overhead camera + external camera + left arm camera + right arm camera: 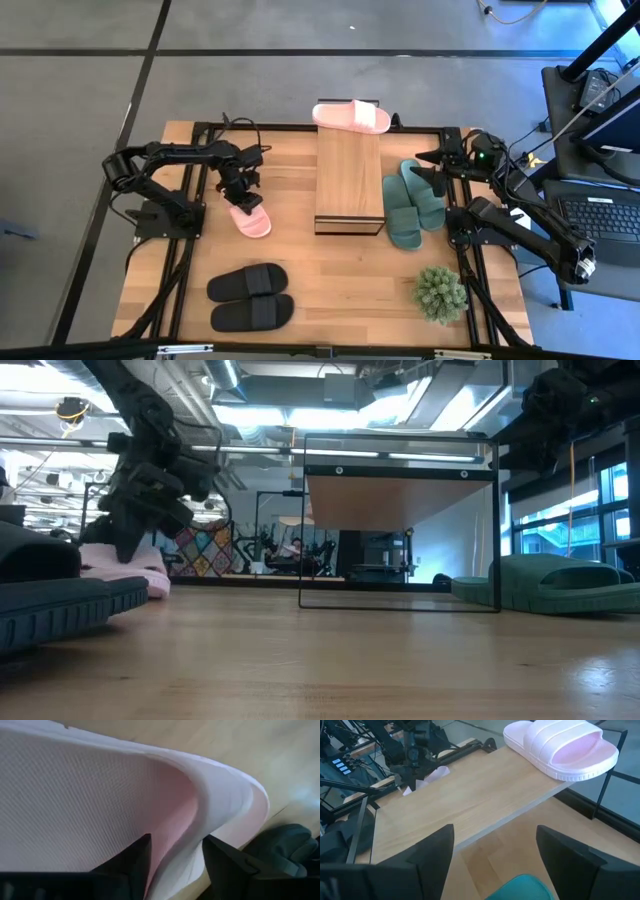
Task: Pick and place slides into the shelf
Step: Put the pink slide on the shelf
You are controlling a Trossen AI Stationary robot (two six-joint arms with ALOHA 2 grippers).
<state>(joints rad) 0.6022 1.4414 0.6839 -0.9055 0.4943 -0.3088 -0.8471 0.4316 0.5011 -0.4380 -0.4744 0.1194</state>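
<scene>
One light pink slide (251, 219) lies on the table left of the shelf (349, 180), and my left gripper (242, 192) is closing on it from above; it also shows in the low view (130, 572). The other pink slide (352, 116) rests sole down on the far end of the shelf's wooden top. The dark green pair (412, 200) lies on the table right of the shelf. The black pair (250, 297) lies near the front edge. My right gripper (495, 865) is open and empty, above the green pair's far end (520, 890). My left gripper is closing on the pink slide's strap, at the end nearer the arm. One finger (132, 865) is inside the slide and the other (227, 865) outside. The fingers come from above. Whether the slide is clear of the table, I cannot tell.
A small green potted plant (440, 292) stands at the front right. The shelf's black metal frame (400, 605) stands mid-table, with an open tier under its top. Bare tabletop lies between the shelf and the black pair.
</scene>
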